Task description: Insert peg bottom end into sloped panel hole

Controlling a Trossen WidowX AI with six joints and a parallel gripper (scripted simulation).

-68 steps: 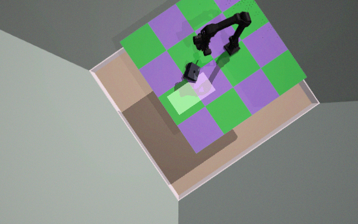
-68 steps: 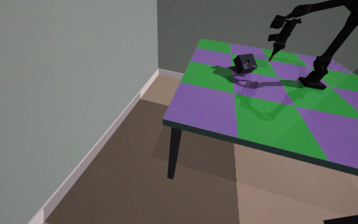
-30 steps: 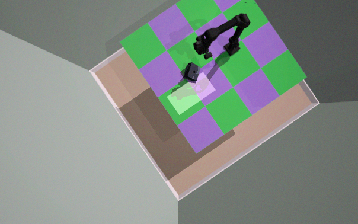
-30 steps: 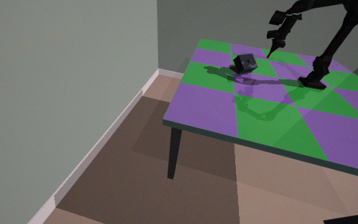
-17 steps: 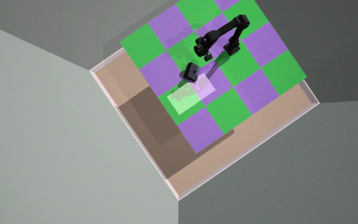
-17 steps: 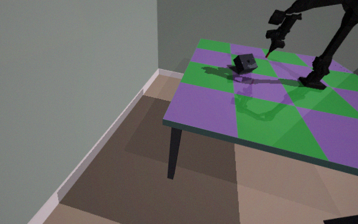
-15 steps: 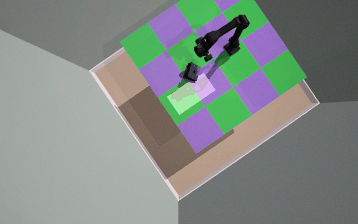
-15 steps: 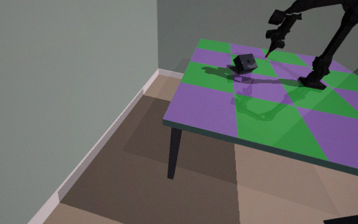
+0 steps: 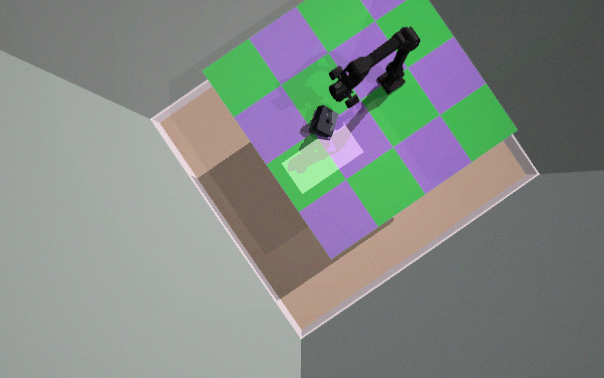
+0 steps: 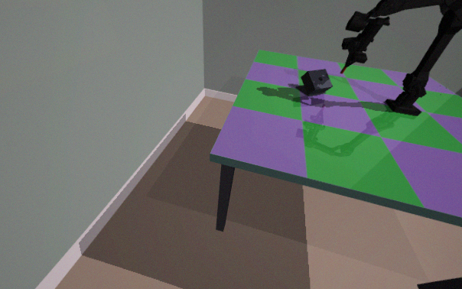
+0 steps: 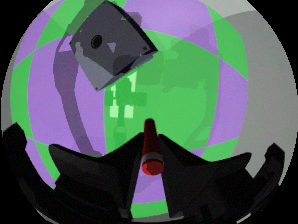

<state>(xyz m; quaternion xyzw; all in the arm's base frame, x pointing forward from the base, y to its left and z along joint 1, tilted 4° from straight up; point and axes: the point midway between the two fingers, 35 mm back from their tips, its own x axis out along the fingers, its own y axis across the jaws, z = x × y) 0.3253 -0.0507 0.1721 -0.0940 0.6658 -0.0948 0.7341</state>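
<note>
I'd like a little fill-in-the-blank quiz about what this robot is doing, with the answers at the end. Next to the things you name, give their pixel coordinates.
1. The thing held in the gripper (image 10: 346,66) (image 11: 150,145) is the ____.
2. That held thing is mostly ____ in color.
3. The dark block (image 9: 324,122) (image 10: 317,82) (image 11: 112,42) has a round ____ in its sloped face.
4. The tabletop (image 9: 340,220) (image 10: 264,134) (image 11: 190,90) is checkered in purple and ____.

Missing words, in order: peg; red; hole; green.
</note>
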